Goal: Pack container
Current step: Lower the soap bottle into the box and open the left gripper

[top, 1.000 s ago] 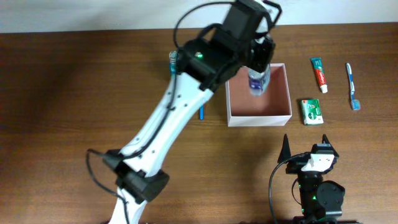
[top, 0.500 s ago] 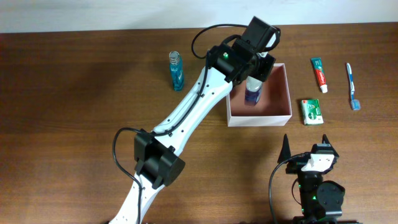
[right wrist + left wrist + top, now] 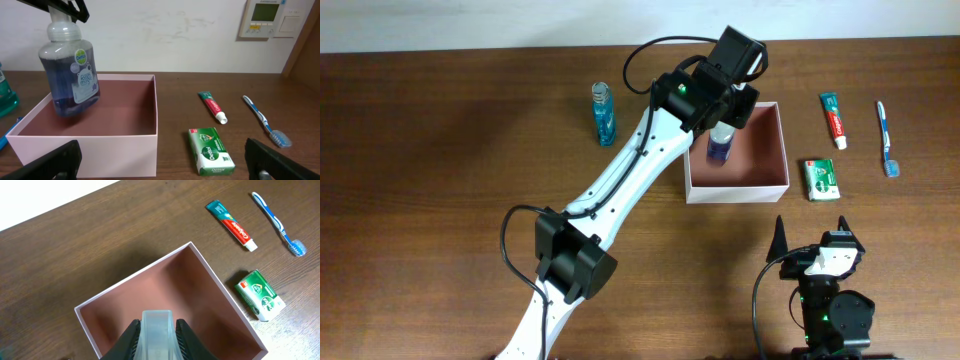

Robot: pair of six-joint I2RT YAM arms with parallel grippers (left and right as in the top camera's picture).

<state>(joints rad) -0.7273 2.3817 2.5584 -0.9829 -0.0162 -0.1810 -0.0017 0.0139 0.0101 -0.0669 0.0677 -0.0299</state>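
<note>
The bottle (image 3: 70, 70) pinched in my left gripper (image 3: 156, 330) wears a green Dettol badge, with "foam" under it. Ahead and right of those jaws, the toothpaste tube (image 3: 231, 223) reads Colgate. The nearer green soap box (image 3: 211, 150) reads Dettol.

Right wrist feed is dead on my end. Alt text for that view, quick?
The left pincer holds a bottle of blue liquid by its cap, tilted, over the left half of the container. Right of it, toothpaste, a toothbrush and a green box lie on the table.

Even indoor light, soft shadows — sharp, nearest foreground blurred
</note>
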